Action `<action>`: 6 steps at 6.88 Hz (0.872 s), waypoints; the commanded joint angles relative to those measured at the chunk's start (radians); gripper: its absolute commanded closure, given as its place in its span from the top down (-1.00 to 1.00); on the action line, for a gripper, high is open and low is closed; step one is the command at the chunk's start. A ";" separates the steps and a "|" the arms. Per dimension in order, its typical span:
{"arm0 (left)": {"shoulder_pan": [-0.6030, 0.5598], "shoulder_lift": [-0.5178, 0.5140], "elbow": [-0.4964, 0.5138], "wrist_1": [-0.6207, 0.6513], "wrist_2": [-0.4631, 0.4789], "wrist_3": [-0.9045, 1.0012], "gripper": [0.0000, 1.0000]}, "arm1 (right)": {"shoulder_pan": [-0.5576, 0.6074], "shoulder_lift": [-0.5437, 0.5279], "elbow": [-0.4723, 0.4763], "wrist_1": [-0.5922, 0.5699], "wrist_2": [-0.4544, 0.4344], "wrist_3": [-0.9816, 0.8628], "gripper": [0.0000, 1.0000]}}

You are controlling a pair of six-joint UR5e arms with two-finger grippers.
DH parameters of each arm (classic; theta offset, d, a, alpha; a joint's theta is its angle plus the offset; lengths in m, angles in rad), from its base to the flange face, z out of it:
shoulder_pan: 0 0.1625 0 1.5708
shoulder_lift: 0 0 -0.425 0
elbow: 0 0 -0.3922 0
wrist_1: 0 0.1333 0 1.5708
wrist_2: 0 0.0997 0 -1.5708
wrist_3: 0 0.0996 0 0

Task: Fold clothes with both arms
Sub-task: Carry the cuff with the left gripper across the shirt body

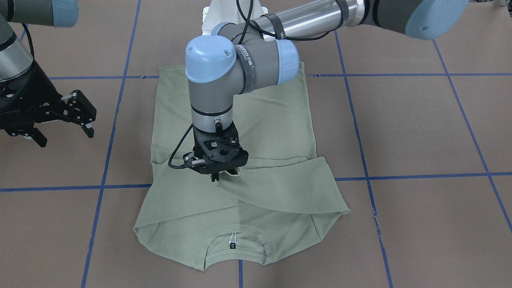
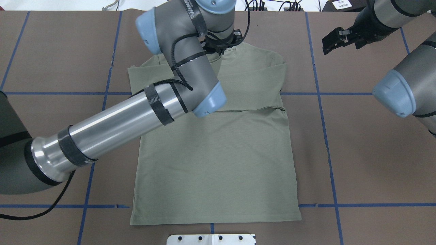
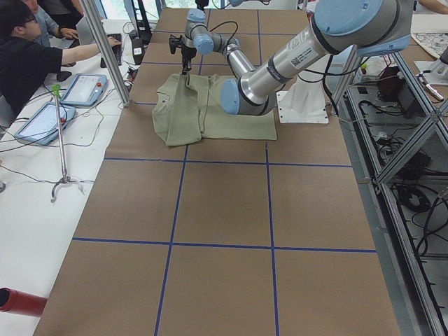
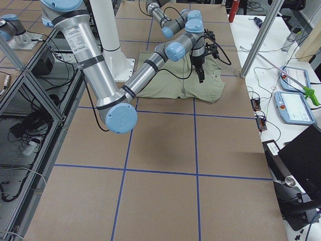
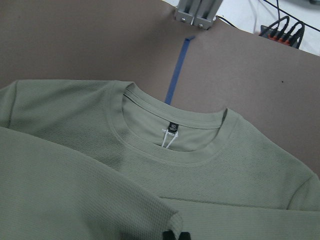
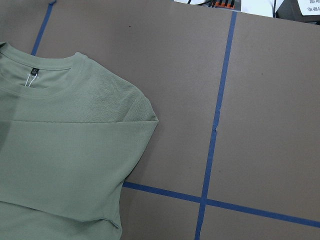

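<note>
the sage-green shirt [image 1: 272,120] lies flat in the middle of the desk [image 1: 420,128], hem toward the robot's edge and round neckline [image 1: 236,256] toward your edge, with the black neck label [image 1: 232,246] showing inside it. both sleeves are folded in across the chest. the upper sleeve [image 1: 288,188] runs from the shoulder on the robot's left to the centre. there the left gripper [image 1: 218,178] points straight down on it, fingers drawn close and, as far as the wrist view shows, pinching the sleeve cuff [image 5: 167,216]. the right gripper [image 1: 67,138] hangs spread wide and holding nothing over bare desk, off the shirt's other side and well apart from the cloth. i judge the step in hand to be laying this sleeve down, so do it cleanly. lower until the cuff rests on the chest before you let go, so it can't curl or flip. aim to leave the cuff inside the body's outline and the sleeve flat with no ridge. after release, lift straight up, since knit cloth may cling to the pads and drag the fold. look at the shoulder fold too: in the front-facing view it flares out past the body's side, so the next fold may come out wide at the collar end. bring the right gripper in only once the left is clear of the cloth.
</note>
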 commanded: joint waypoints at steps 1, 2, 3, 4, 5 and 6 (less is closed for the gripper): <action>0.079 -0.044 0.106 -0.111 0.067 -0.027 -1.00 | 0.001 -0.004 0.000 0.000 0.000 0.003 1.00; 0.094 -0.077 0.172 -0.160 0.076 -0.059 -1.00 | 0.001 -0.005 0.000 0.000 0.000 0.006 1.00; 0.105 -0.105 0.202 -0.177 0.076 -0.129 -0.98 | 0.001 -0.005 0.000 0.000 0.000 0.009 1.00; 0.110 -0.117 0.225 -0.214 0.078 -0.229 -0.79 | 0.001 -0.007 0.000 0.000 0.000 0.009 1.00; 0.113 -0.117 0.254 -0.257 0.105 -0.324 -0.49 | 0.001 -0.005 0.000 0.000 0.000 0.009 1.00; 0.130 -0.117 0.263 -0.274 0.160 -0.381 -0.15 | -0.001 -0.007 0.000 0.000 0.000 0.010 1.00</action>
